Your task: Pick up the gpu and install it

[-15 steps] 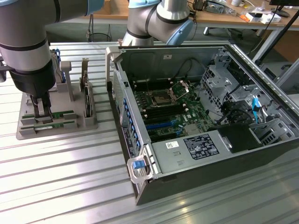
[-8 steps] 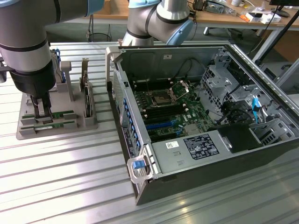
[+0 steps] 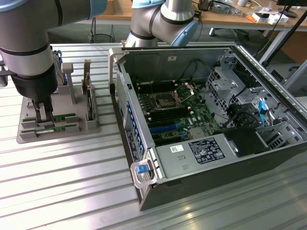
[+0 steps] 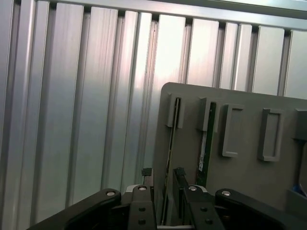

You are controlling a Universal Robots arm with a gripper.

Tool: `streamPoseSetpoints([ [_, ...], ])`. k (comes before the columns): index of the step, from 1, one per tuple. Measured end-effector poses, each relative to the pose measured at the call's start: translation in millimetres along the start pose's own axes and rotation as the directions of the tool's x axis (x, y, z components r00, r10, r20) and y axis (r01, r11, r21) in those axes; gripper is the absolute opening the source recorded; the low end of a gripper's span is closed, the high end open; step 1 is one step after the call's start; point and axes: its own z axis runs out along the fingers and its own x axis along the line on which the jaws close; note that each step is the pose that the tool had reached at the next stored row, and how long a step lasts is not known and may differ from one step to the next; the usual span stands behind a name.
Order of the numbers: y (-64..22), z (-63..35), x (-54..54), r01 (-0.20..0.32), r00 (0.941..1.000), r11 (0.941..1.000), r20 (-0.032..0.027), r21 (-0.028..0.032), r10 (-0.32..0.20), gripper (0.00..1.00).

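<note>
The gpu (image 4: 169,139) stood on edge in a slot of the grey holder tray (image 4: 249,182), in the row nearest the tray's edge facing the bare slatted table (image 4: 72,120); a second green stick (image 4: 206,143) stood parallel in the next slot, further into the tray. The gripper (image 4: 162,172) hung over that outer row w/ jaws apart, fingertips (image 4: 146,171) on either side of the gpu; no pad appeared to touch the board; nothing was held.

Step in hand, by judgement: approach for the grasp. Good practice:
- keep jaws parallel to the board faces & centred, so both pads meet it together;
- close on the flat faces, clear of the slot posts;
- keep off the second green stick, just beside one finger;
- avoid twist, since a thin board could flex or bind in its slot.

Beyond the tray, toward the exterior view's right, lay the open PC case (image 3: 125,96) w/ motherboard (image 3: 168,108) exposed; a dark card (image 3: 89,103) stood on edge at the tray's case side.

Not resolvable: the gpu's near end sat hidden behind the finger linkage; fingertip depth rel. to the board's top edge was unclear; the arm covered part of the tray in the exterior view; the target socket could not be identified.
</note>
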Motion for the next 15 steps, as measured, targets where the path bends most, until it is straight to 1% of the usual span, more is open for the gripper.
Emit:
streamPoseSetpoints([
  [2, -0.2, 2.2, 0.0, 0.000, 1.0000, 1.0000, 0.0000, 0.0000, 0.000, 0.30],
  [7, -5.1, 7.3, -1.5, 0.000, 1.0000, 1.0000, 0.0000, -0.0001, 0.000, 0.30],
  [15, -6.2, 14.7, -4.7, 0.000, 1.0000, 1.0000, 0.0000, 0.0000, 0.000, 0.30],
])
